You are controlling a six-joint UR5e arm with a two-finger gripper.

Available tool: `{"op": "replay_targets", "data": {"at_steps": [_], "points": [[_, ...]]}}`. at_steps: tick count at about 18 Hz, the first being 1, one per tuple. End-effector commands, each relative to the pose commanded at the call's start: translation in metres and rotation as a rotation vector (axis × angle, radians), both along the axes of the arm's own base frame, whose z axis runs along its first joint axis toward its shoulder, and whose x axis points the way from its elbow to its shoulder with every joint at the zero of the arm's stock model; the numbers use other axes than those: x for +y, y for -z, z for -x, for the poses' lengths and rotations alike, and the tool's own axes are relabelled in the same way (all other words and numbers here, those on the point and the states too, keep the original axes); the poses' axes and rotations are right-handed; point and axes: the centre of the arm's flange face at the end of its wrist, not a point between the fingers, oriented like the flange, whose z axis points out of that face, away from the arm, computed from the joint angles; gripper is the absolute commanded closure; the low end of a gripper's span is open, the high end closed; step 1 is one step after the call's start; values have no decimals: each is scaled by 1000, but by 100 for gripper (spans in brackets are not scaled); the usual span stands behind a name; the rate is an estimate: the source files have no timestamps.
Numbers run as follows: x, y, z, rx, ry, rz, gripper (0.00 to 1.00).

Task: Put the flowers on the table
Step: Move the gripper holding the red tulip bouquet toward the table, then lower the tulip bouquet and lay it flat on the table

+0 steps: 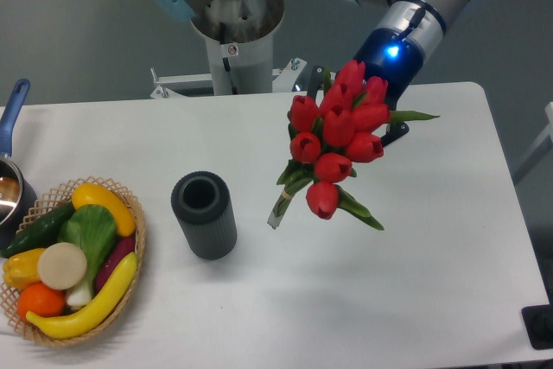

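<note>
The bunch of red tulips with green stems (pixel 335 140) hangs tilted above the white matte surface (pixel 432 283), right of the dark ribbed cylinder vase (pixel 204 214). The end effector (pixel 380 118) is hidden behind the blooms; I cannot tell its opening. Lowering and release remain, I judge.

bright, even light, soft shadows

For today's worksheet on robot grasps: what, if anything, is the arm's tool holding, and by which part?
The flowers, lifted clear of the table. The tool is hidden behind the blooms, so the exact place of the hold cannot be told.
</note>
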Motion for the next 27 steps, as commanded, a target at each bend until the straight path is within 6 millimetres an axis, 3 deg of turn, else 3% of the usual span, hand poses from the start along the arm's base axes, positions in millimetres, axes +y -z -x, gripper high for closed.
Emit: {"op": "replay_targets", "data": {"at_steps": [7, 15, 27], "points": [[1, 0, -1, 21, -2, 15, 55], [6, 2, 1, 144, -36, 158, 56], [41, 39, -22, 424, 32, 468, 61]]}}
